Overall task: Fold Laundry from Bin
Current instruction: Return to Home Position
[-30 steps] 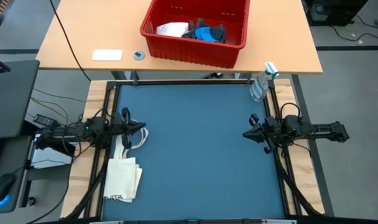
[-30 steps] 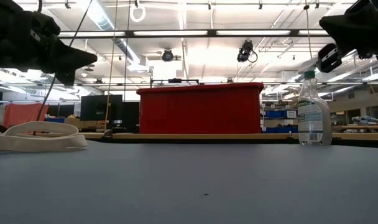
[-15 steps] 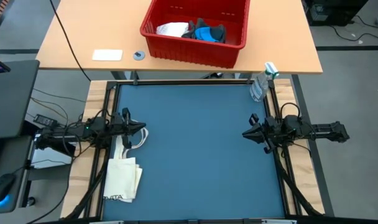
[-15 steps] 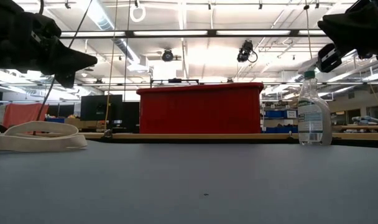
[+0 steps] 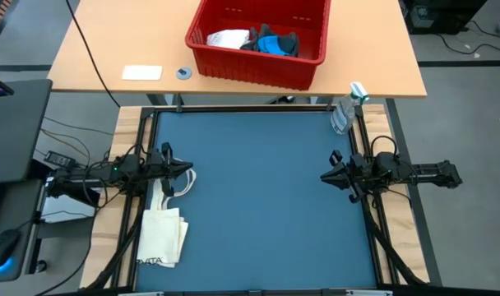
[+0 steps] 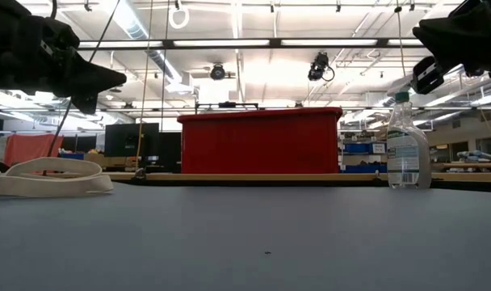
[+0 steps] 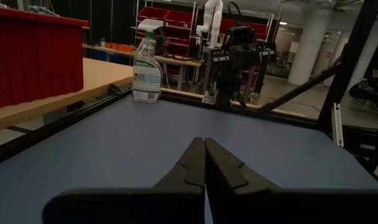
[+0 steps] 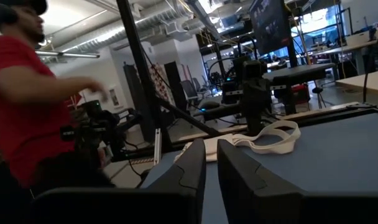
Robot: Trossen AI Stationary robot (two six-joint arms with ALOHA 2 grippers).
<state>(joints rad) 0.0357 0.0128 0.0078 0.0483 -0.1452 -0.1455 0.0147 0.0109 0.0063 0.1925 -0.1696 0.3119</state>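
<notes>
The red bin (image 5: 258,37) stands on the wooden table beyond the blue mat (image 5: 258,205). The laundry lies inside it: a white piece (image 5: 228,38), a bright blue piece (image 5: 272,43) and dark pieces. My left gripper (image 5: 188,171) hovers shut at the mat's left edge, pointing level toward the right. My right gripper (image 5: 324,177) hovers at the mat's right edge, pointing left, with a narrow gap between its fingers (image 8: 211,149). Neither is near the bin and neither holds anything.
A cream tote bag (image 5: 164,230) lies at the mat's near left, its handles (image 5: 178,182) under my left gripper. A spray bottle (image 5: 345,111) stands at the mat's far right corner. A white card (image 5: 142,72) lies left of the bin. A person in red (image 8: 27,106) stands beyond the table's left.
</notes>
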